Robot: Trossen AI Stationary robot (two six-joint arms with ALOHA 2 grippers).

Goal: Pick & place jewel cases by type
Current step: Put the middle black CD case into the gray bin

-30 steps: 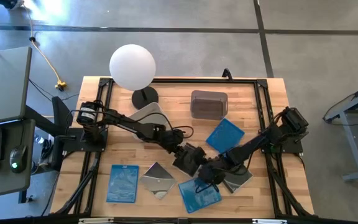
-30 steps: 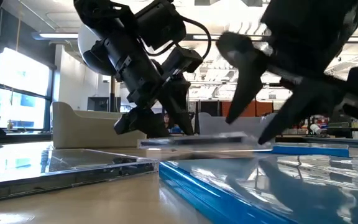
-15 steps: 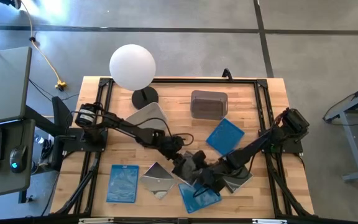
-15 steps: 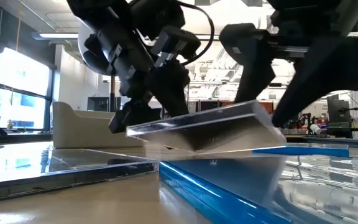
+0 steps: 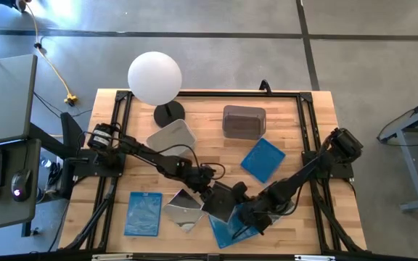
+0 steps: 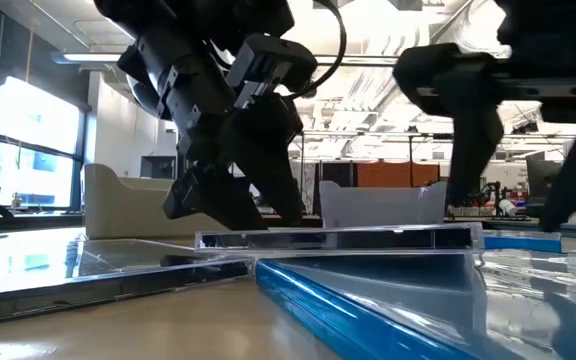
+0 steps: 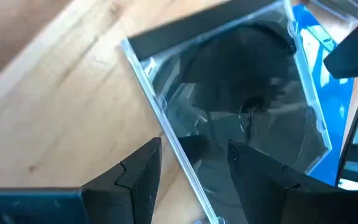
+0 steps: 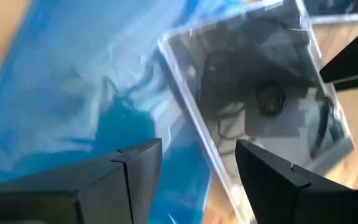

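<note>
Wooden table (image 5: 300, 119), slatted, with a white globe lamp (image 5: 154, 77) at its far edge. Well toward the front from that lamp, clear jewel case (image 5: 220, 201) lying flat, half over a blue jewel case (image 5: 231, 228), probably just set down mid-sort. Flanking it with fingers spread and gripping nothing: left gripper (image 7: 188, 171) and right gripper (image 8: 194, 171).

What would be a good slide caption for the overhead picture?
Two dark robot arms meet over a clear shiny jewel case lying partly on a translucent blue jewel case at the wooden table's front edge.
</note>
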